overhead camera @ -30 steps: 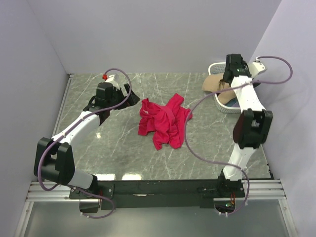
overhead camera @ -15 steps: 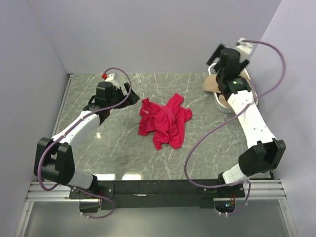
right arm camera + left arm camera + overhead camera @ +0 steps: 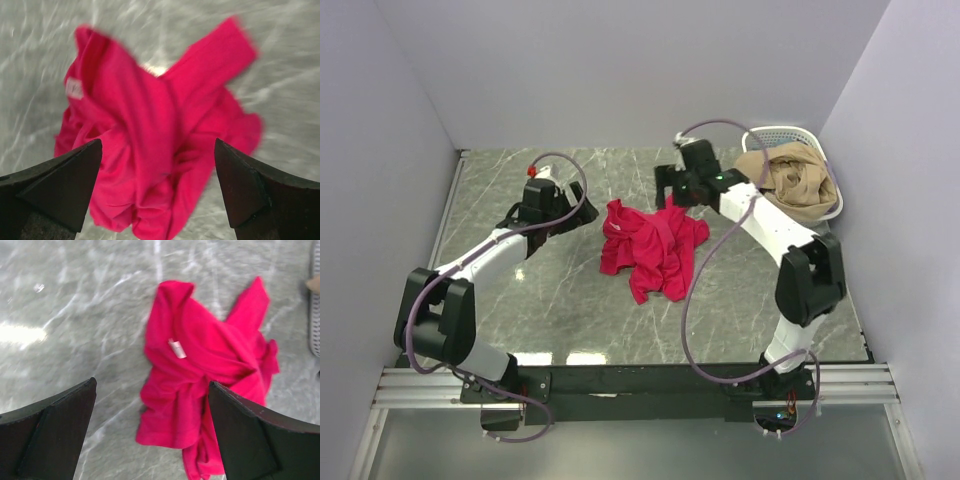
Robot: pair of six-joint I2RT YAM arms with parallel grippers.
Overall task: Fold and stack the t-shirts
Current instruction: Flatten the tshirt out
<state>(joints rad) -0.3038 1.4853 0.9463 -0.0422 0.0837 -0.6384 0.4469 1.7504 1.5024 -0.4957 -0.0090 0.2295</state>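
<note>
T-shirt [image 3: 655,250], crimson, in a crumpled heap at the middle of the surface [image 3: 520,290].

Soft matte cloth, bunched into loose folds, with one short sleeve jutting towards the far side. A small white neck label [image 3: 176,348] shows near the collar, its writing too small to read. The surface is grey, glossy and veined like marble. Left jaws stand wide and hold nothing, near the shirt's left side. Right jaws also stand wide and hold nothing, at its far edge. A white lattice basket [image 3: 790,132] at the far right holds rumpled tan cloth [image 3: 800,182].

Bright, even light; glare on table [image 3: 20,335]; right-wrist view blurred (motion, probably).
</note>
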